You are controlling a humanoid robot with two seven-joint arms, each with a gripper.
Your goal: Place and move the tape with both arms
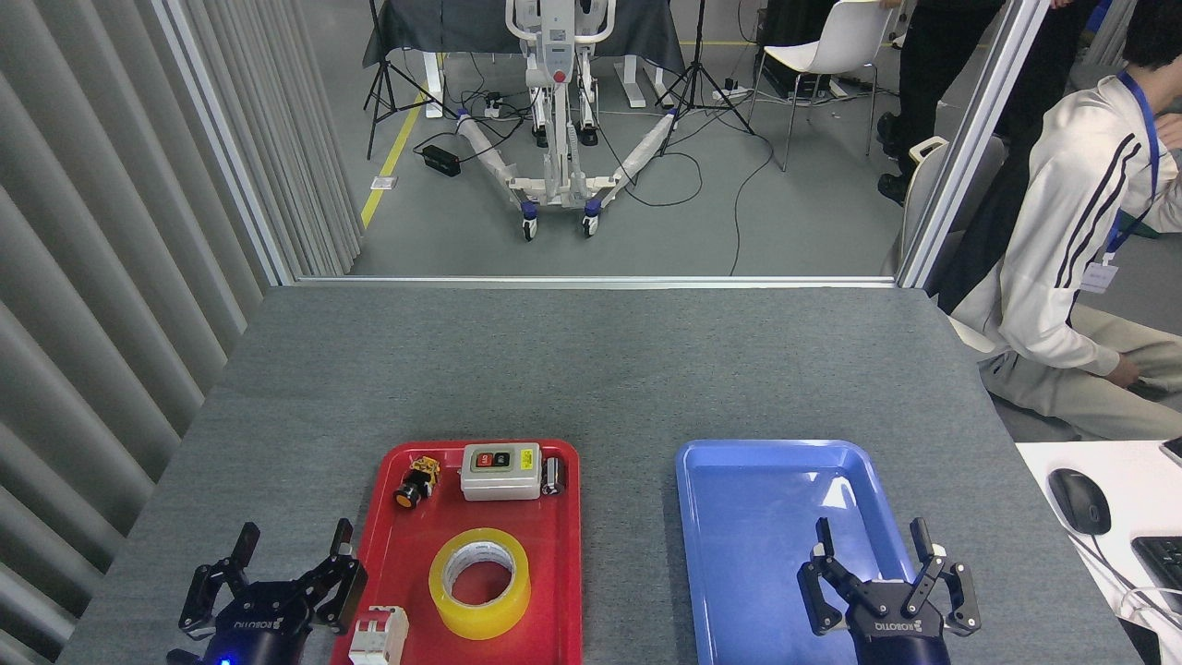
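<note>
The tape, a yellow translucent roll with a white core, lies flat in the near half of the red tray. My left gripper stands open just left of that tray, beside the tape and apart from it, with nothing between its fingers. Over the near right part of the blue tray my right gripper is open and holds nothing.
The red tray also carries a grey switch box, a yellow-black push button, a small dark part and a white breaker. A seated person is at the right, beside a white desk with a mouse.
</note>
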